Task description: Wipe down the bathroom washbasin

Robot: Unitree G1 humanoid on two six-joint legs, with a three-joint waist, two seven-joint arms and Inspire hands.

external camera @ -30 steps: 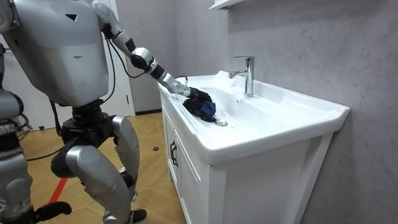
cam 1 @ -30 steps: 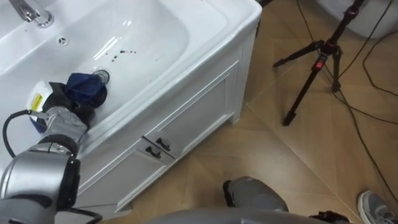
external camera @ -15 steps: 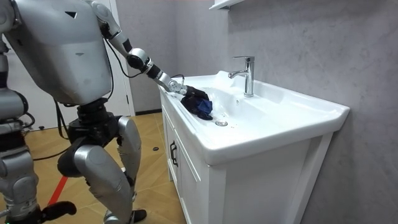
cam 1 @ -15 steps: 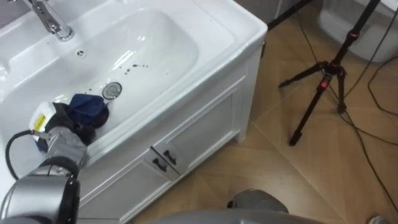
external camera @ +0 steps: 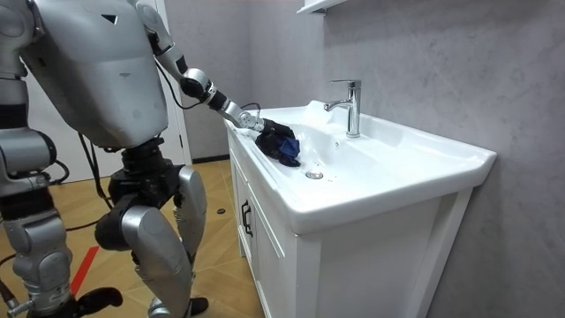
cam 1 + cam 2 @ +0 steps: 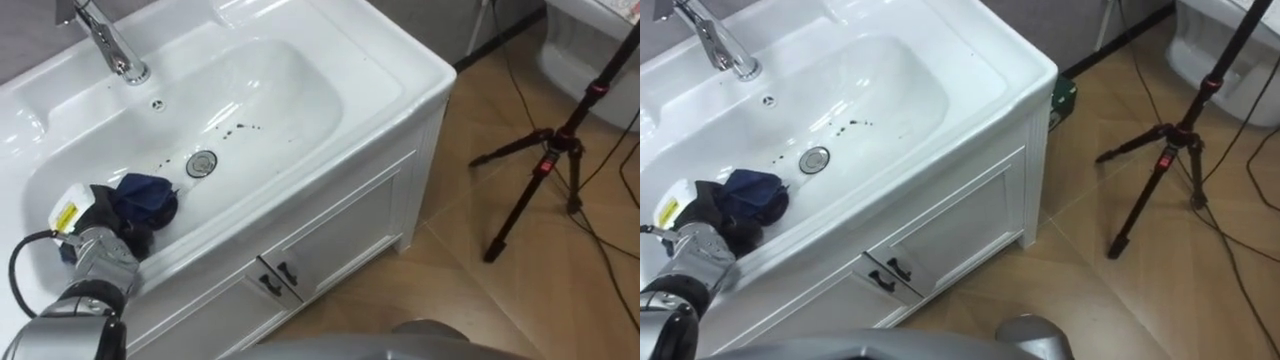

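The left hand [image 6: 100, 215] grips the blue cloth [image 6: 148, 195] in the basin [image 6: 400, 70], and the dark spots [image 6: 238, 127] lie to its right, past the drain [image 6: 201, 163]

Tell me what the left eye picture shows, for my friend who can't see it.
The robot's left hand holds a blue cloth down in a white basin, beside the drain, with small dark spots just past it. A tap stands at the back, and a black tripod stands on the wooden floor to the right.
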